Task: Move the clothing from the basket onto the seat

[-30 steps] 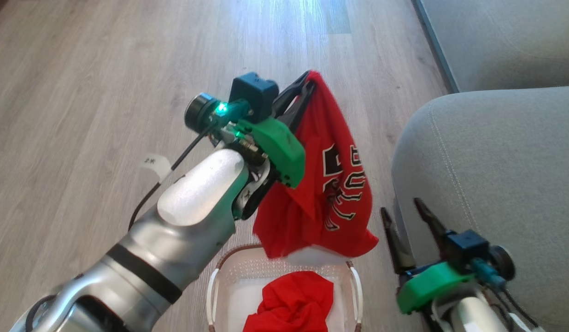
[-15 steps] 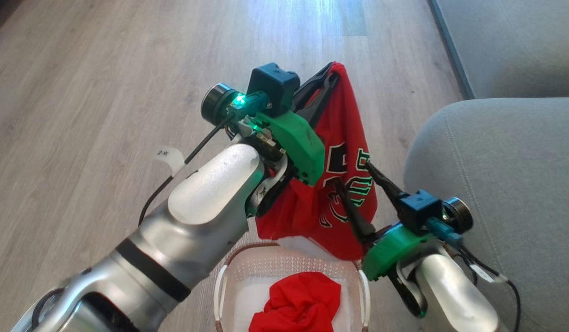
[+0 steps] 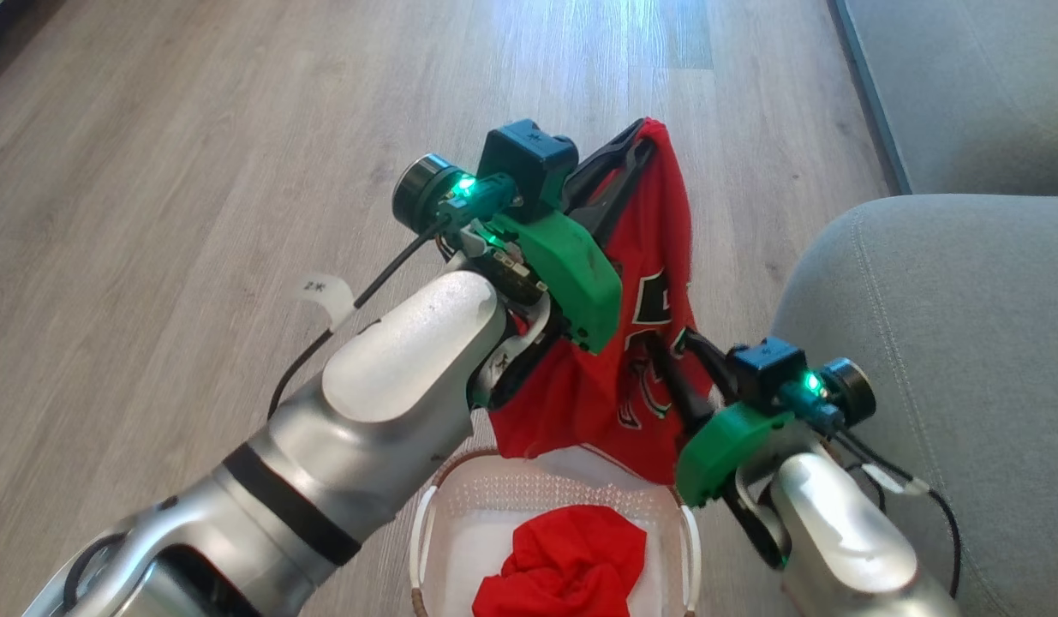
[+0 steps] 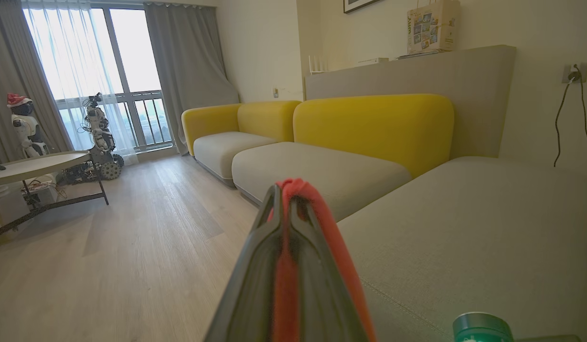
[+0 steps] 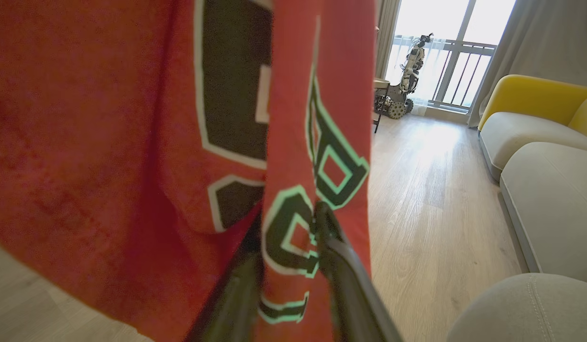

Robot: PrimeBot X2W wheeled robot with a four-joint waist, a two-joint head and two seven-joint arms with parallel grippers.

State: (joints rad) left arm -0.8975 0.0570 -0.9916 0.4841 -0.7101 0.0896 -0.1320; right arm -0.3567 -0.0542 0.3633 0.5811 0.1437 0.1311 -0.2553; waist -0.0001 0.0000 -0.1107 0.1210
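Note:
A bright red garment [image 3: 657,257] with black-and-white lettering edged in green hangs above the basket [image 3: 477,506], its top corner pinched in my shut left gripper [image 3: 644,137] [image 4: 286,190]. My right gripper [image 3: 670,338] [image 5: 288,216] reaches into the garment's [image 5: 108,118] lower part from the right. Its fingers stand on either side of a hanging fold with a gap still between them. A second red garment [image 3: 571,557] lies crumpled in the cream basket. The grey seat [image 3: 940,343] [image 4: 464,237] rises just right of the basket.
Wooden floor [image 3: 194,171] spreads to the left and ahead. Another grey sofa cushion [image 3: 965,86] lies beyond the seat, with yellow backrests [image 4: 369,128] behind. A round table [image 4: 36,164] and parked robots [image 4: 101,137] stand far off by the window.
My right arm has swung up and left from beside the seat to the hanging garment, and its fingers have narrowed around a fold. The head camera has shifted slightly.

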